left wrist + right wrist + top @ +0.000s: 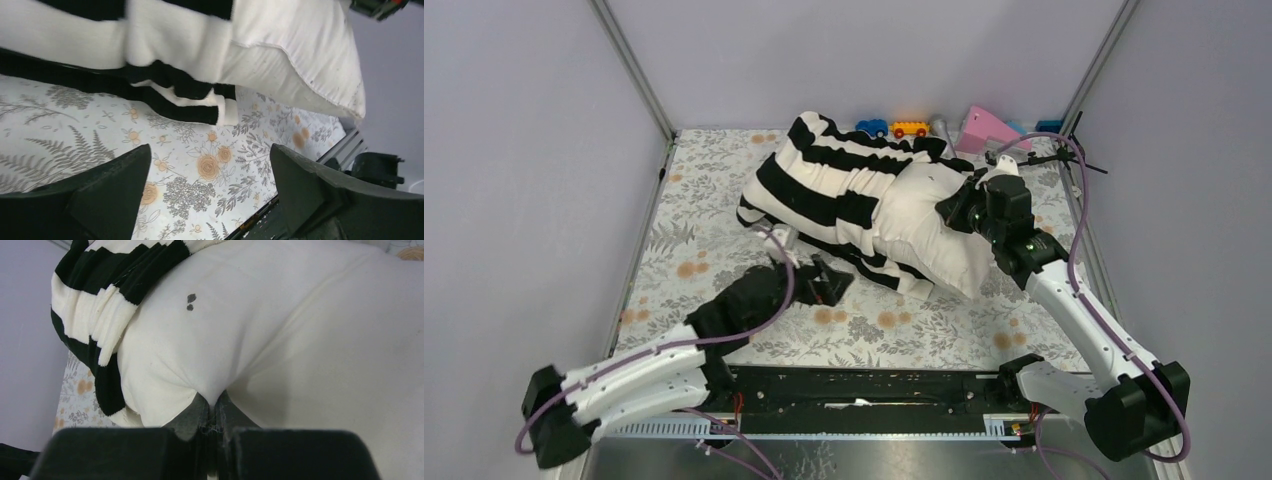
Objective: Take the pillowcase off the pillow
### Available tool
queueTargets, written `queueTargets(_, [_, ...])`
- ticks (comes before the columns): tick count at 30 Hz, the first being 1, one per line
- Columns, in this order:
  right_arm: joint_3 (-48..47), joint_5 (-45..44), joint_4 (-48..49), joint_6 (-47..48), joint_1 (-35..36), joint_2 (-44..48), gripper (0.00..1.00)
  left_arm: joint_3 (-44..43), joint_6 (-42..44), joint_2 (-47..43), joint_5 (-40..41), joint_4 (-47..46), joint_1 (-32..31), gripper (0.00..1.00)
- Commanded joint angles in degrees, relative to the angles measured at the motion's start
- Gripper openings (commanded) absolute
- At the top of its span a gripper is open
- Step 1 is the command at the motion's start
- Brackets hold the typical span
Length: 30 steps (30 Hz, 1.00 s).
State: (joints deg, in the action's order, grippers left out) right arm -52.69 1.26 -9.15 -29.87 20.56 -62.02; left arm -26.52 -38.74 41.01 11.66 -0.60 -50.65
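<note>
- Left pincer (822,282): released. Its jaws stand wide apart with nothing between them; only the flowered table cover (60,125) shows in the gap.
- Right pincer (215,407): clenched, grasping a pinch of cream fabric on the pillow (300,340). The fabric puckers into folds where the jaws meet.
- Pillowcase (824,185): lies just ahead of and above the left pincer, apart from its jaws. It covers the part of the pillow lying away from the right pincer. Its bunched striped edge sits up and to the left of the right pincer in the wrist view.
- Pillow: the end at the right pincer is bare.
- Two small dark spots (190,301) mark the pillow above the right pincer.
</note>
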Motion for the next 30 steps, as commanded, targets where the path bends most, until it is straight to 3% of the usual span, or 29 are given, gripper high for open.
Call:
queueTargets(1, [-0.7,4.9,7.6,-1.6,0.1,-0.3,0.04,-7.8,5.4,10.9,9.7,-3.3,-6.9,0.99])
queueTargets(8, [-0.2,5.3,7.6,-1.3,0.2,0.9,0.04,-18.2,12.3,27.2,10.0,-3.8,-6.9,0.99])
queueTargets(13, [0.2,4.9,7.0,-0.4,0.2,1.6,0.04,-24.7,11.8,36.4,8.3,-0.1,-1.4,0.94])
queueTargets(18, [0.5,3.8,6.6,0.3,0.1,2.1,0.04,-23.9,10.5,39.6,5.5,-2.4,4.9,0.69])
queueTargets(25, [-0.7,-3.6,2.1,2.0,0.2,1.9,0.02,-20.2,8.0,36.4,7.7,-1.6,15.5,0.0])
queueTargets(30, [0.2,-12.8,0.6,0.7,0.0,3.3,0.0,-16.3,6.9,29.7,11.5,0.0,19.3,0.0])
